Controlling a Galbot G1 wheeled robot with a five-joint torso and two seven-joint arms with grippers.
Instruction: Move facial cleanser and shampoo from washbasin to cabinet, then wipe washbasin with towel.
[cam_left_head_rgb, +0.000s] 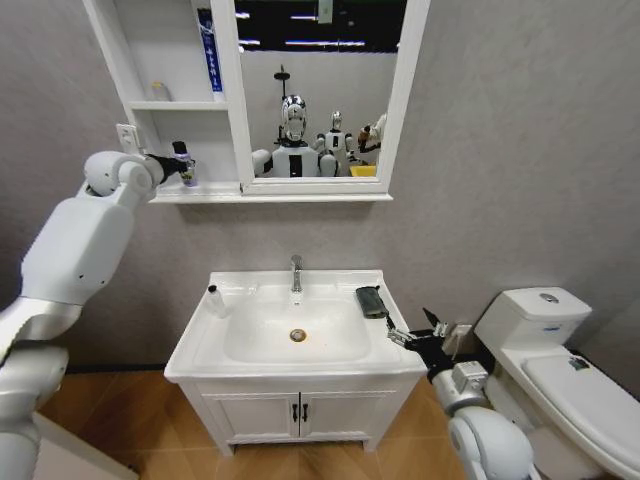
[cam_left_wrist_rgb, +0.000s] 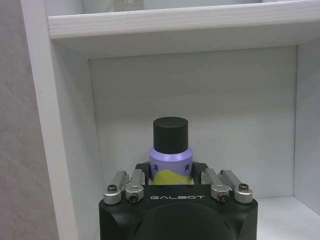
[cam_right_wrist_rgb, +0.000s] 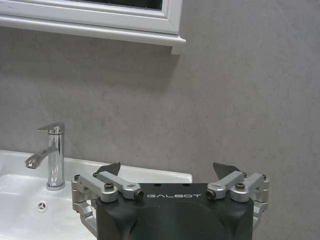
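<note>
A purple bottle (cam_left_wrist_rgb: 170, 165) with a black cap stood upright in the cabinet's (cam_left_head_rgb: 160, 105) lower shelf. A white tube (cam_left_head_rgb: 216, 300) stood on the washbasin (cam_left_head_rgb: 200, 350) counter's left; the dark towel (cam_left_head_rgb: 371, 301) lay at its right.

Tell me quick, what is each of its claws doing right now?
Left gripper: closed on the purple-and-yellow black-capped bottle, inside the white wall cabinet.
Right gripper: open, empty, beside the white ceramic washbasin.
</note>
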